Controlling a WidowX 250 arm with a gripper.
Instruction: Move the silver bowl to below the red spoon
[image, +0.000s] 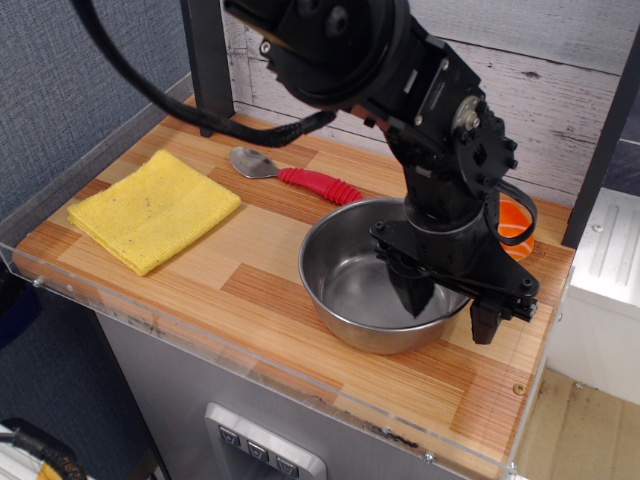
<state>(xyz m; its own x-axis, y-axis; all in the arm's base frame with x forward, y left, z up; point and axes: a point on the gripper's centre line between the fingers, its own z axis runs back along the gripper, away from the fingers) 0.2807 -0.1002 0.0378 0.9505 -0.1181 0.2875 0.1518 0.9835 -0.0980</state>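
Spread apart, the jaws of the gripper (447, 305) straddle the right-hand wall of the silver bowl (360, 285): one dark finger (411, 293) points down inside the bowl, the other (486, 322) hangs outside it, over the wooden tabletop (220, 270). Neither finger clearly presses on the steel, so the jaws read as wide and holding nothing. The rim passes between the two fingers.

From this single overhead-front view, the silver bowl sits upright on the right half of the tabletop, its opening facing up and its shiny inside empty apart from the reflections and the finger dipping in. Its far rim lies just in front of the handle end of the red spoon (295, 174), close to it but not clearly touching. The spoon lies flat toward the back of the table, its metal bowl end pointing left and its ribbed red handle running right toward the arm.

A folded yellow cloth (153, 208) lies flat on the left part of the table, well apart from both bowl and spoon. Behind the arm, at the right rear, an orange object (516, 222) shows partly past the black wrist and a looped cable; most of it is hidden, so its shape cannot be told. The black arm (400, 90) comes in from the top of the view and bends down to the gripper. A clear plastic edge (200, 345) runs along the front of the table.
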